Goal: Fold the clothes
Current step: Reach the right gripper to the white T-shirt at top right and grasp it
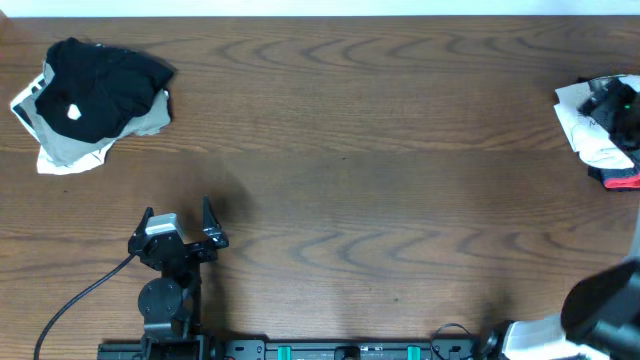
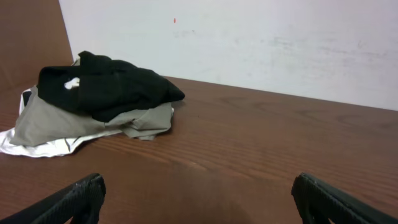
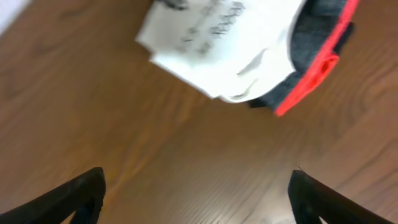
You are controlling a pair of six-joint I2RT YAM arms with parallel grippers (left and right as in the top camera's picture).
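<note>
The clothes, a crumpled white T-shirt (image 1: 583, 126) with black print, lie at the table's far right edge. In the right wrist view the T-shirt (image 3: 217, 43) is ahead of my right gripper (image 3: 196, 196), which hovers open over bare wood, short of the cloth and holding nothing. My left gripper (image 1: 178, 212) is near the front left of the table. It is open and empty (image 2: 196, 199), pointing toward the far left pile.
A black garment with red trim (image 3: 311, 59) lies against the T-shirt, also at the right edge (image 1: 622, 178). At the far left, a black garment with a white spot (image 1: 100, 85) tops grey and white cloth (image 2: 93, 121). A wall stands behind the table.
</note>
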